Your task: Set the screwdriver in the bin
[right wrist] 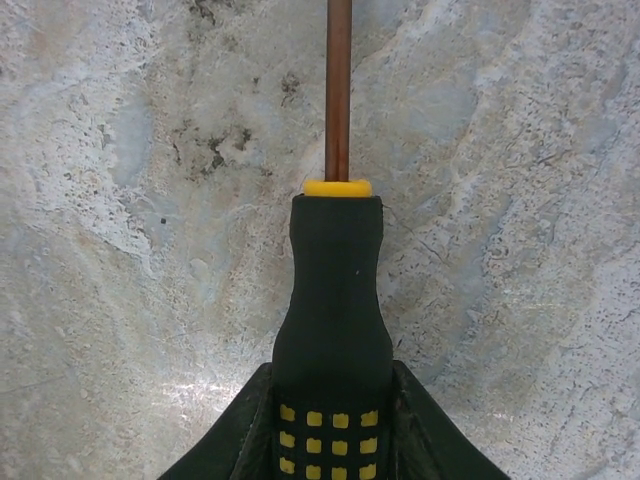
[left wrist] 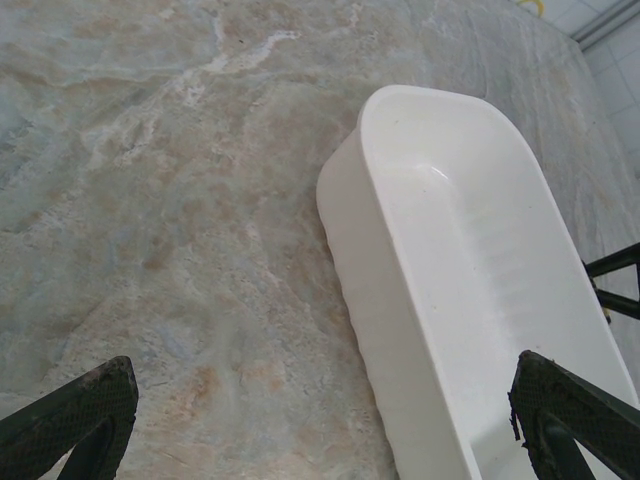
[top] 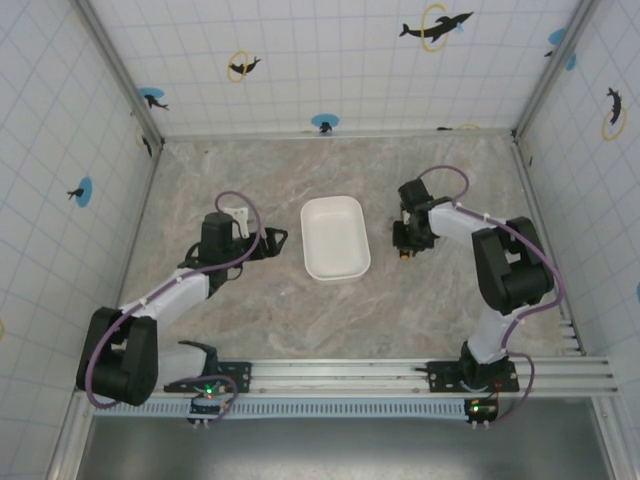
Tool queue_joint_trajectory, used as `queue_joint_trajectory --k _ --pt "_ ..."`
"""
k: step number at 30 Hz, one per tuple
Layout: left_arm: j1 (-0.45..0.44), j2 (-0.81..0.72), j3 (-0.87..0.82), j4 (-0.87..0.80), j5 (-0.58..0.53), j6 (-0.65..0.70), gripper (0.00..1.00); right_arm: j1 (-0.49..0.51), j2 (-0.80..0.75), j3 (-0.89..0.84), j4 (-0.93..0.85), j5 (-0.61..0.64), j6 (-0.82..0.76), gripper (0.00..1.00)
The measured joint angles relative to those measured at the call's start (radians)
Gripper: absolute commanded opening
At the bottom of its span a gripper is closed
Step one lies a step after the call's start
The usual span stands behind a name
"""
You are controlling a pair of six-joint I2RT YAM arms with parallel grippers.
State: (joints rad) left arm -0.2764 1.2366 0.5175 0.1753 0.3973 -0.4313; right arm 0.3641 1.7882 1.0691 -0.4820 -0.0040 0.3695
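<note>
Top external: the bin (top: 335, 237) sits mid-counter (top: 300, 320). The right arm (top: 505, 265) is folded, wrist low just right of the bin, over the screwdriver (top: 404, 253). The left arm (top: 170, 295) reaches toward the bin's left side.

Left wrist: left jaws wide, empty.

Right wrist: right jaws clamped on the handle, shaft pointing ahead. Recommended: lift above the rim, carry left, release low.
</note>
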Motion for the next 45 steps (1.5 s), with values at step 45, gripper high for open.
queue_joint_trajectory --k 45 --pt "0.0 0.01 0.048 -0.063 0.01 0.064 0.97 0.441 0.006 0.179 0.013 -0.11 0.34 0.0"
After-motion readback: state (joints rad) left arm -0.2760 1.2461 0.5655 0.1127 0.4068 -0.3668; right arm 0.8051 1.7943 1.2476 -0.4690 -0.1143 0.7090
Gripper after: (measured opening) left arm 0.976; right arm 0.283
